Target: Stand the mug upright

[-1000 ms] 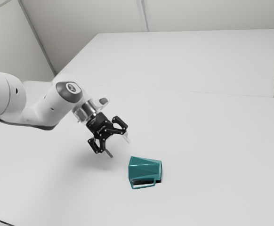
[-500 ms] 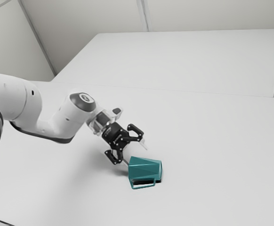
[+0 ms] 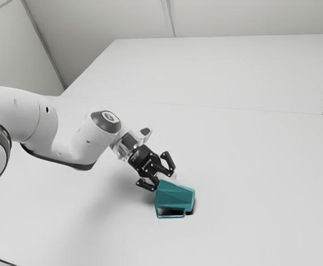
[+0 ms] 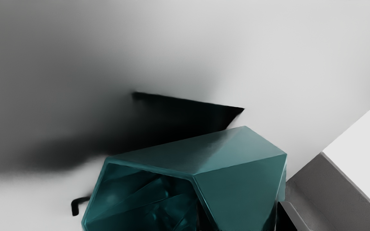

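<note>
The teal faceted mug [image 3: 174, 196] lies on its side in the exterior view, slightly tilted, its open mouth toward the gripper and its handle on the near side. My gripper [image 3: 167, 180] reaches down at the mouth end from the exterior view's upper left. In the wrist view the mug [image 4: 239, 189] shows its mouth and outer faces. There the gripper [image 4: 245, 219] holds the mug's side wall, one dark finger inside the mouth and the other against the outside. The inner finger is mostly hidden by the wall.
A white table [image 3: 250, 177] lies under the mug, and the mug's dark shadow falls on it beside the mug. A white raised surface [image 3: 217, 72] stands farther back. The arm comes in from the exterior view's left.
My hand has moved down and toward the exterior view's right, onto the mug's mouth end. The fingers have come closer together on the wall. The mug has shifted slightly to that view's right and tilted.
</note>
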Robot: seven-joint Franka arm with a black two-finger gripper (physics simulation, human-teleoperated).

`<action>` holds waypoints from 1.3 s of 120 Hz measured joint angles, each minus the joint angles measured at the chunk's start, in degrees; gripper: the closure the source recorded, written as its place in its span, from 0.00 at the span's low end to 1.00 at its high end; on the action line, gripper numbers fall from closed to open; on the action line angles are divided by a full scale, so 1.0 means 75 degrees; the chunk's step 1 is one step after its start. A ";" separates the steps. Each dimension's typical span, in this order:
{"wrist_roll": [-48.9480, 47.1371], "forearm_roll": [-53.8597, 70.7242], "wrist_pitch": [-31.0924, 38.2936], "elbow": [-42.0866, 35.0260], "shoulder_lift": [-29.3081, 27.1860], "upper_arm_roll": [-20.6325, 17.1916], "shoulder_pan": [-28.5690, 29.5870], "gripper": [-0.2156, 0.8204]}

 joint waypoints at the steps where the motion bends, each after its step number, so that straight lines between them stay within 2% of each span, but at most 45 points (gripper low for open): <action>1: -0.0003 0.0017 0.0005 0.0026 -0.0001 -0.0003 -0.0001 0.75; 17: -0.0042 0.0207 0.0065 0.0280 -0.0006 -0.0077 -0.0038 0.86; 39: -0.0103 0.0418 0.0260 0.0362 -0.0018 -0.0271 -0.0052 0.93; 49: -0.0145 0.0556 0.0362 0.0367 -0.0116 -0.0337 -0.0060 0.94; 61: -0.0237 0.1165 0.0523 0.0365 -0.0622 -0.0472 -0.0091 0.95; 76: -0.0395 0.2374 0.0699 0.0354 -0.1430 -0.0518 -0.0174 0.95; 88: -0.0580 0.3583 0.0782 0.0391 -0.1755 -0.0531 -0.0194 0.96; 103: -0.0807 0.5147 0.0827 0.0662 -0.1849 -0.0537 -0.0208 0.96; 126: -0.1049 0.6702 0.0835 0.0851 -0.1920 -0.0564 -0.0155 0.96; 139: -0.1096 0.7324 0.0864 0.0843 -0.1952 -0.0648 -0.0043 0.96; 156: -0.1095 0.7725 0.0886 0.0741 -0.1961 -0.0432 -0.0202 0.96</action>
